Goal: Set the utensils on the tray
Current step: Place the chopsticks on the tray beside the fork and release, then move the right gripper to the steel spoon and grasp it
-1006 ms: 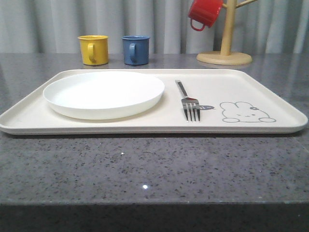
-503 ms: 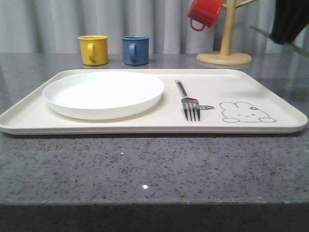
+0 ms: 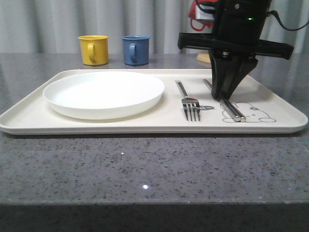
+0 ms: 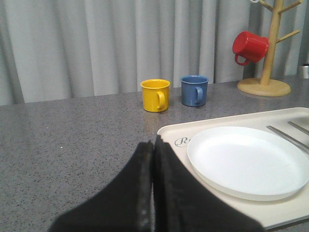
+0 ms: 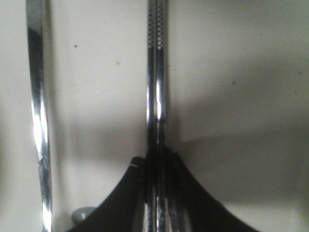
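Steel chopsticks (image 3: 227, 104) on cream tray (image 3: 145, 123)

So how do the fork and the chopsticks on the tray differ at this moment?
The fork lies free on the tray, while the chopsticks are gripped by the right claw. The fork ends in four tines; the chopsticks are plain straight bars. The fork lies beside the white plate; the chopsticks cross the rabbit drawing. Both are shiny steel, lengthwise.

Steel chopsticks (image 3: 227, 103), fork (image 3: 188, 101), white plate (image 3: 104, 93) on cream tray (image 3: 29, 113)
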